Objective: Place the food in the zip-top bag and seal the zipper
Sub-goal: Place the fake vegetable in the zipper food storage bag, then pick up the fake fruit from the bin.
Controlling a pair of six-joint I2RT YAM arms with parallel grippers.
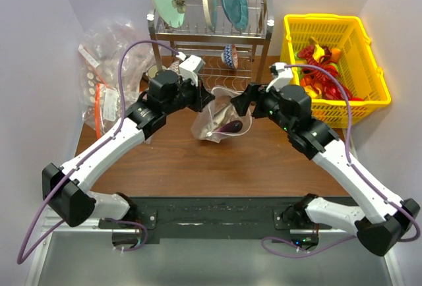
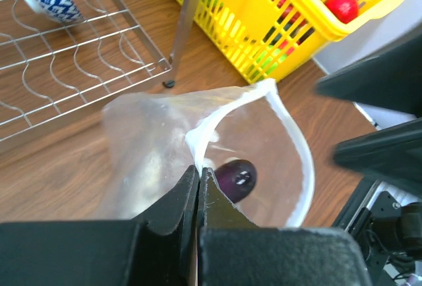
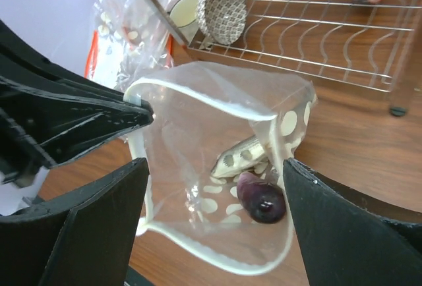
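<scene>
Where the zip-top bag (image 2: 151,134) is pinched at its rim by the left gripper (image 2: 198,184), its lower part is hidden; purple food (image 3: 262,197) is seen inside. The right gripper (image 3: 214,167) is held wide beside it, the yellow basket (image 1: 323,17) farther right.

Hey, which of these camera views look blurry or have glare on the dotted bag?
Left wrist view: the left gripper up close is dark and soft, and white glare washes the zip-top bag. Right wrist view: the right gripper is underexposed, with a glint on the purple food. Top view: evenly lit and sharp.
</scene>
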